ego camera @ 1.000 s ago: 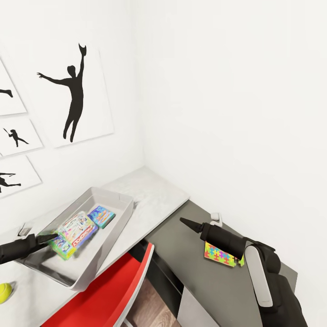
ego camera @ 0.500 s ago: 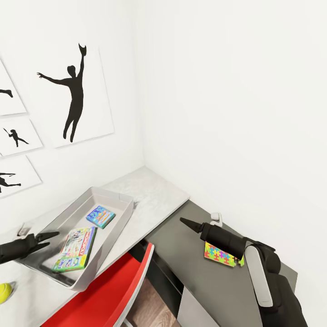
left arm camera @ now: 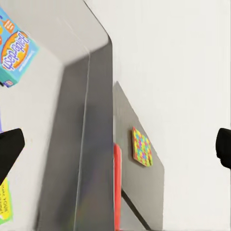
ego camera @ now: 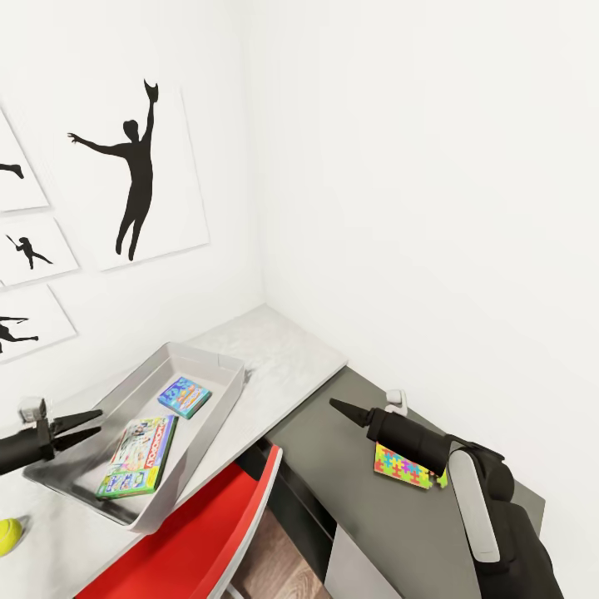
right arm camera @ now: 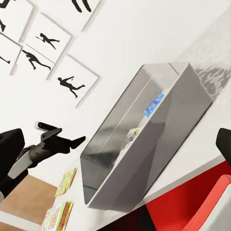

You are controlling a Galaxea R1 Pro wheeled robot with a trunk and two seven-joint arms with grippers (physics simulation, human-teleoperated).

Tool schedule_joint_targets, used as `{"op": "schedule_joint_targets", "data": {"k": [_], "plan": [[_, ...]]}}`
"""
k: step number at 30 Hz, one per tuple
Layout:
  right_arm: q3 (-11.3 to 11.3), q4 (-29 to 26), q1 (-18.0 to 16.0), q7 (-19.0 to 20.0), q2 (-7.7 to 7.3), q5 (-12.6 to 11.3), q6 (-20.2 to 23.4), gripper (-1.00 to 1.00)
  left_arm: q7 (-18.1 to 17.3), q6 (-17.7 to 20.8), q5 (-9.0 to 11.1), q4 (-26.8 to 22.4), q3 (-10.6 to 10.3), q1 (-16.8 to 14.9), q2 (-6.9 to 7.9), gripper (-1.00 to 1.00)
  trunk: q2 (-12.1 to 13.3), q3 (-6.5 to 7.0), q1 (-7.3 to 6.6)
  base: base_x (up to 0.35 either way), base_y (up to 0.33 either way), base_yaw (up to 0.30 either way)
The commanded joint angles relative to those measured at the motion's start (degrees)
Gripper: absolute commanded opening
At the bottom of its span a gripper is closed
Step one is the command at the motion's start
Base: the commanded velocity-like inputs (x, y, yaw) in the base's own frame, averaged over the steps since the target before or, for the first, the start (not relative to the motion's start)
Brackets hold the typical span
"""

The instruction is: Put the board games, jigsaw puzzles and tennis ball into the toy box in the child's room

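Half a tennis ball (ego camera: 8,536) (frame-cropped), puzzle (ego camera: 405,466) arm-covered

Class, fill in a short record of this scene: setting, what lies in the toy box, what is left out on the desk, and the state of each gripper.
Setting: L-shaped desk in a white corner
In toy box: Monopoly game, small blue game box
Left on desk: jigsaw puzzle on the dark part, tennis ball on the light part
Left gripper: jaws open, empty, at the toy box
Right gripper: above the dark part, holding nothing

Black arms, tapered pointed grippers, white forearm panel (ego camera: 472,499) (seemingly plastic)
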Motion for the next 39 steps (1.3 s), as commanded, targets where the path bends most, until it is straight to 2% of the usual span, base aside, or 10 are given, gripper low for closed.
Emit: {"op": "schedule_joint_targets", "data": {"k": [1, 4, 14, 22, 39], "plan": [[-0.1, 0.0, -0.1, 0.3, 0.06, 0.1, 0.3, 1.00, -1.3, 0.6, 0.1, 0.0, 0.0, 0.0, 0.00, 1.00, -0.1, -0.11, 0.03, 0.000, 0.000, 0.000], [-0.1, 0.0, -0.1, 0.3, 0.06, 0.1, 0.3, 1.00, -6.1, 0.7, 0.1, 0.0, 0.1, 0.0, -0.12, 1.00, -0.1, -0.11, 0.03, 0.000, 0.000, 0.000], [0.0, 0.0, 0.0, 0.4, 0.06, 0.1, 0.2, 1.00, -14.5, 0.2, 0.0, 0.3, 0.1, 0.1, -0.34, 1.00, -0.1, -0.11, 0.03, -0.075, 0.058, 0.000], [-0.2, 0.0, 0.0, 0.4, 0.02, -0.1, -1.5, 1.00, -14.5, 0.2, 0.2, 0.7, 0.4, 0.6, 0.08, 1.00, -0.1, -0.11, 0.03, -0.028, 0.023, 0.000], [-0.5, -0.1, 0.2, 0.2, -0.03, -0.6, -1.7, 1.00, -14.5, 0.3, 0.3, 0.6, 0.4, 0.7, 0.09, 1.00, -0.1, -0.11, 0.03, -0.045, 0.055, 0.000]]}}
